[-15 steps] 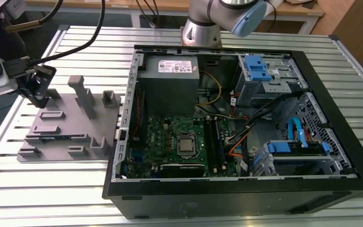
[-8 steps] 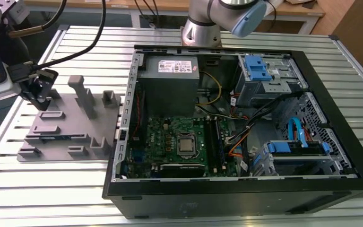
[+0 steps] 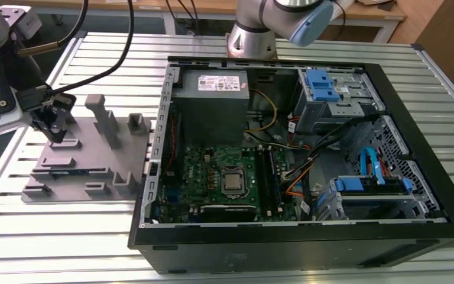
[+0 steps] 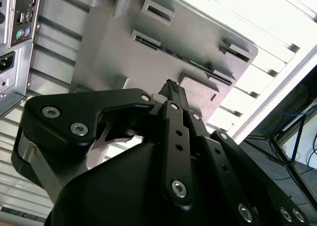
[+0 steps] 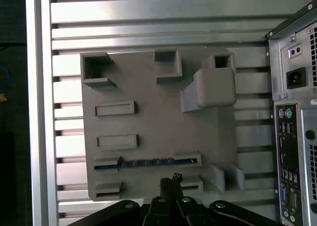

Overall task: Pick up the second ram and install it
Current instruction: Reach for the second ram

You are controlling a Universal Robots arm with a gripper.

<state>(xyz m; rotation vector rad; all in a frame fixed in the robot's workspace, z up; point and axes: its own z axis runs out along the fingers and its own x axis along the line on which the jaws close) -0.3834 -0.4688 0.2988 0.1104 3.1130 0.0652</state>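
The second ram (image 3: pixel 69 172) stands on edge in a slot of the grey holder block (image 3: pixel 85 160), on the table at the exterior view's left, outside the computer case. It is a thin dark stick with bluish marks in the first wrist view (image 5: pixel 146 162) and a dark strip between two brackets in the second wrist view (image 4: pixel 195 63). My gripper (image 3: pixel 56 139) hangs above the holder's far part, short of the ram and not touching it. Its black fingertips (image 5: pixel 171 179) are pressed together with nothing between them, and they look the same in the second wrist view (image 4: pixel 171 85).
The open computer case (image 3: pixel 290 236) lies on the slatted metal table, with the green motherboard (image 3: pixel 219 171) and its black slot rails (image 3: pixel 268 177) inside. Tall grey posts (image 3: pixel 101 118) rise from the holder beside my gripper. Cables run over the table's far left.
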